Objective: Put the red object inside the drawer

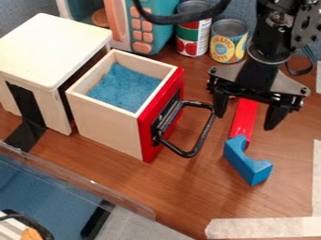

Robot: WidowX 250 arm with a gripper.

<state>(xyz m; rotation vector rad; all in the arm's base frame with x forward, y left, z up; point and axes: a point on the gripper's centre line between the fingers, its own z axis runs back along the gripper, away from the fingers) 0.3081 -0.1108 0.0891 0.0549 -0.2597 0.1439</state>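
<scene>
Totals two food cans (227, 42), one wooden cabinet (50, 51), one drawer (106, 126), one black handle (187, 154), one blue cloth (122, 86), one toy microwave (153, 26), one blue arched block (249, 165) and one red object (245, 112). Adds one robot arm (270, 51), one gripper (244, 123) and three visible stretches of masking tape (263, 228).

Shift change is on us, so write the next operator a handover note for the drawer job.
Pincer: open and empty, over the far part of the red object; its height above it is hard to judge.
Red object: on the table, to the handle side of the drawer. Its near end meets the blue block in view; can't tell if they touch.
Drawer: pulled out of its box, blue cloth inside.
Done: drawer open.
Left: grip the red object, lift it, set it in the drawer. I'd watch the handle on the way.
</scene>
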